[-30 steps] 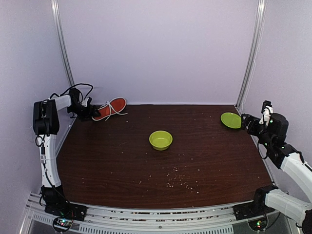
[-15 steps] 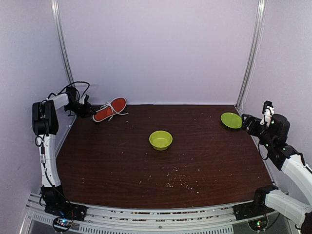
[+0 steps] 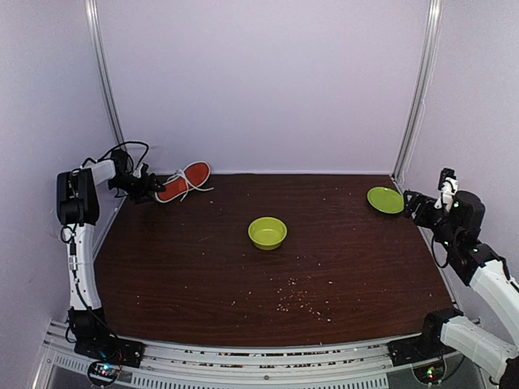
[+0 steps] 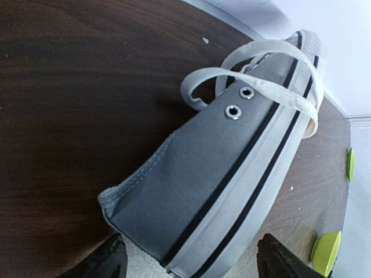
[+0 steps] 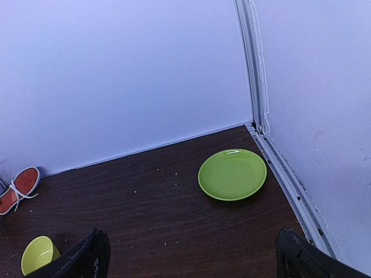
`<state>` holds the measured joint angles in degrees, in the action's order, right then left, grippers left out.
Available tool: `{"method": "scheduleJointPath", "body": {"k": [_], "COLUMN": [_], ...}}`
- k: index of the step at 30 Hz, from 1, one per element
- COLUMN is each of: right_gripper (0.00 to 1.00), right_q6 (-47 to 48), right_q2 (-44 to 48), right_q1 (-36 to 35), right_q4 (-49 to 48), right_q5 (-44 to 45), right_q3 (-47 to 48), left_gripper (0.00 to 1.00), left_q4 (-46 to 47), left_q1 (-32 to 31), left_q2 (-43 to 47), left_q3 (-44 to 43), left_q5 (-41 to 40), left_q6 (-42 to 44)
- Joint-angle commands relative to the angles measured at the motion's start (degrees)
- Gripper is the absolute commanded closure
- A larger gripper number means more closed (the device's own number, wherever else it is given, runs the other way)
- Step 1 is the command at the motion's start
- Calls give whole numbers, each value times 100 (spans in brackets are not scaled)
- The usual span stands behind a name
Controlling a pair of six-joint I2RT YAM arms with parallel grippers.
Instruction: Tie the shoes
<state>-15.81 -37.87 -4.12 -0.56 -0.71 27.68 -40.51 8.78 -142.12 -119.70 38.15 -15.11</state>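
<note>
The grey sneaker [image 3: 185,180] lies on its side at the back left by the wall, red-orange sole showing, white laces [image 3: 199,188] loose on the table. In the left wrist view its grey heel and white rim [image 4: 232,168] sit between my fingertips, with a lace loop [image 4: 272,45] over the eyelets. My left gripper [image 3: 148,188] is open around the heel end, with gaps on both sides [image 4: 194,266]. My right gripper [image 3: 412,204] is open and empty at the far right [image 5: 194,263]. The shoe also shows small in the right wrist view [image 5: 20,186].
A green bowl [image 3: 267,232] stands mid-table and also shows in the right wrist view [image 5: 39,253]. A green plate [image 3: 384,199] lies at the back right, just ahead of the right gripper [image 5: 232,174]. Crumbs [image 3: 296,301] are scattered toward the front. Walls close the back and sides.
My left gripper drew back toward the left wall, then came forward to the shoe's heel again. The shoe has not moved. The right arm shifted slightly to the right.
</note>
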Motion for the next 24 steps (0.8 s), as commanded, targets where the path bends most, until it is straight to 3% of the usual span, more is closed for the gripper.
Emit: {"method": "scheduleJointPath", "body": {"k": [1,9,15,20,24], "right_gripper": [1,0,0,0,1], "right_q6": [-21,-62,-55,53,56], "right_q2": [117,197,351,441,443], "right_q1": [23,21,25,25,19], "right_q4": [4,23,164,353,353], "right_q5": [-52,-23,57,115,72], "right_q3": [-107,-165,-139,-36,-16], "left_gripper": [23,60,97,100,100], "left_q4": [77,-605,-692,-494,533], "left_q1": [53,39,36,-14,-32], "left_q2": [-156,-502,-479,338,2200], "left_q3": [-185,-901,-962,-236,1811], "left_q5": [404,386,328,-153,-881], "left_q6": [-446,-264,-31,388,144]}}
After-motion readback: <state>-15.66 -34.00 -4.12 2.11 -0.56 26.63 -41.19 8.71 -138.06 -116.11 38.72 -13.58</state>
